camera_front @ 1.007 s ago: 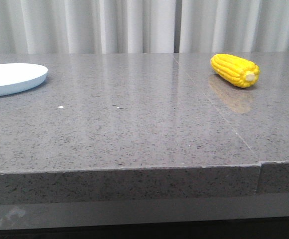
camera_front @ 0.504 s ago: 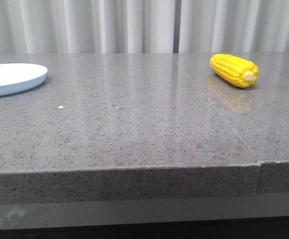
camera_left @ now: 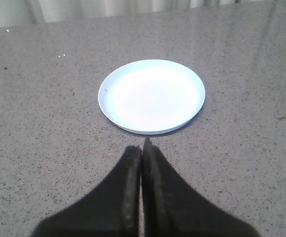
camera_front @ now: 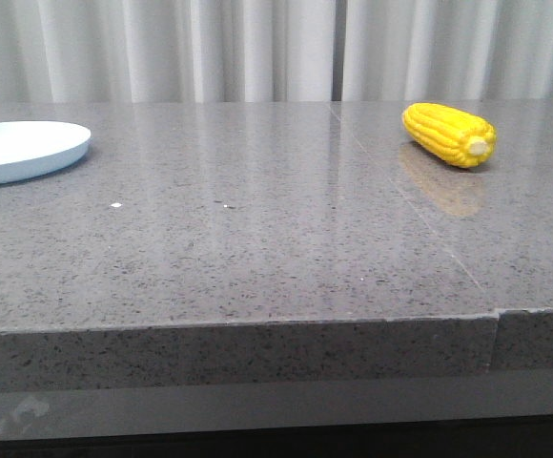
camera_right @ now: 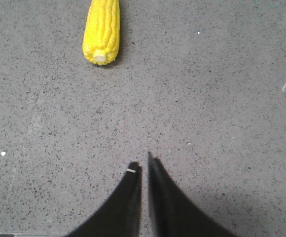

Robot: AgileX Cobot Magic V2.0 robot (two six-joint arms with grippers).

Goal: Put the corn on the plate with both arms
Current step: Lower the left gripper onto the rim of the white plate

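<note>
Front view: we see the corn (camera_front: 450, 135) lying on its side on the grey speckled table (camera_front: 257, 248), at the far right, with its pale stub end turned toward the camera and the right. Its reflection shows on the glossy surface just in front of it. The plate (camera_front: 24, 150) rests flat at the far left edge of the view, well apart from the corn, and carries nothing. A seam (camera_front: 405, 205) in the tabletop runs from the back toward the front edge, passing left of the corn. Pale curtains (camera_front: 257, 48) hang behind the table. Neither arm appears in this view.

In the right wrist view, we find the right gripper (camera_right: 143, 168) above bare table, its fingers drawn together to a narrow slit, holding nothing. The corn (camera_right: 102, 30) lies ahead of the fingertips, apart from them, stub end toward them.

In the left wrist view, the left gripper (camera_left: 143, 148) has its fingers pressed together, empty. The plate (camera_left: 152, 96) sits just beyond the tips, not touched.
</note>
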